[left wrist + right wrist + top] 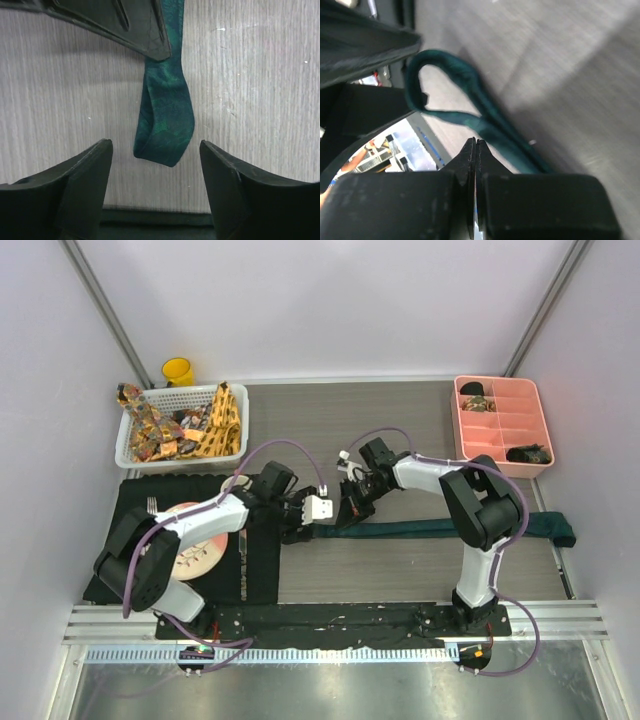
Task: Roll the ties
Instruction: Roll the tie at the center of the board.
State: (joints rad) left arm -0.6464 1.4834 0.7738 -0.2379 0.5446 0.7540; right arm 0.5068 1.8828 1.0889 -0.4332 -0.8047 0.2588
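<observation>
Noted a white basket [180,456] at 10 o'clock on the table [400,570], stuffed with yellow-orange and brownish patterned ties [215,425], pointed ends poking up over the rim. Spotted a yellow cup [178,371] just behind it. Found a black placemat [135,495] at 8 o'clock, carrying a plate [200,552] and a fork [152,506].

Saw the left end effector [156,147] near the table's centre, spread wide and gripping nothing. One finger stood on each side of the folded end of the teal tie [440,528], touching neither edge.

Traced that tie flat along the table, long axis running 9 to 3 o'clock. Broader end lay out toward 3 o'clock by the right edge. Other end was doubled back into a small loop pointing toward 9 o'clock.

Found the right end effector [475,142] just beyond the loop, clamped fully shut, tips right at the meeting of the two layers. Could not judge any pinch on the fabric.

Noted a pink divided tray [510,412] at 2 o'clock, with rolled ties [476,396] in the far-left and near-right compartments.
</observation>
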